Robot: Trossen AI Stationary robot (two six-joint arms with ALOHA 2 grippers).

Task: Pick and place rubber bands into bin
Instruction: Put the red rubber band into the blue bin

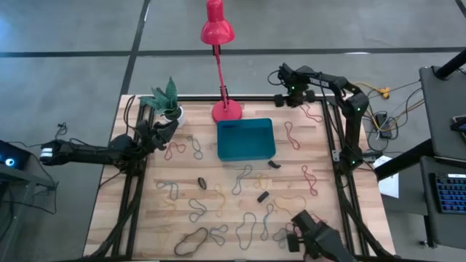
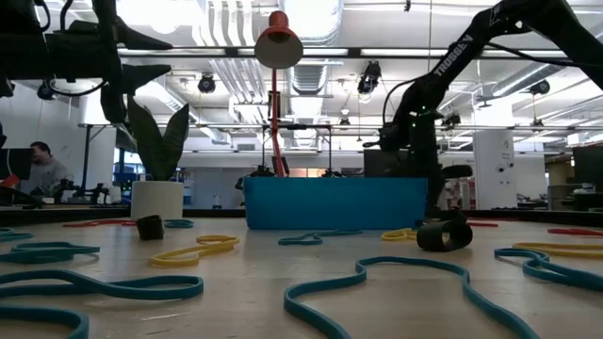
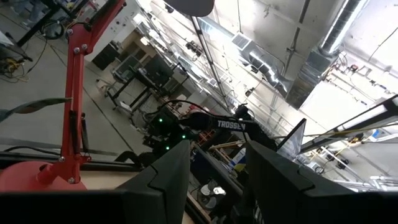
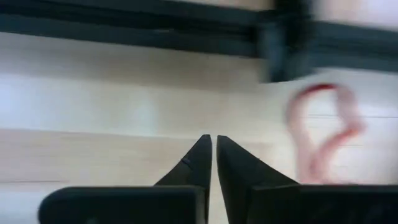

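Our right gripper [image 4: 212, 146], pinched shut on nothing, hangs near a red rubber band [image 4: 323, 134] to grab it for the bin [image 1: 246, 139].

The bin [image 1: 245, 140], a shallow teal-blue rectangular tray with low walls, sat upright on the table [image 1: 145, 218] near its far middle, and nothing showed inside it. The rubber bands [image 1: 244, 178], thin floppy loops of green, yellow, red, blue and black, lay flat and scattered over the table on the bin's near, left and right sides.
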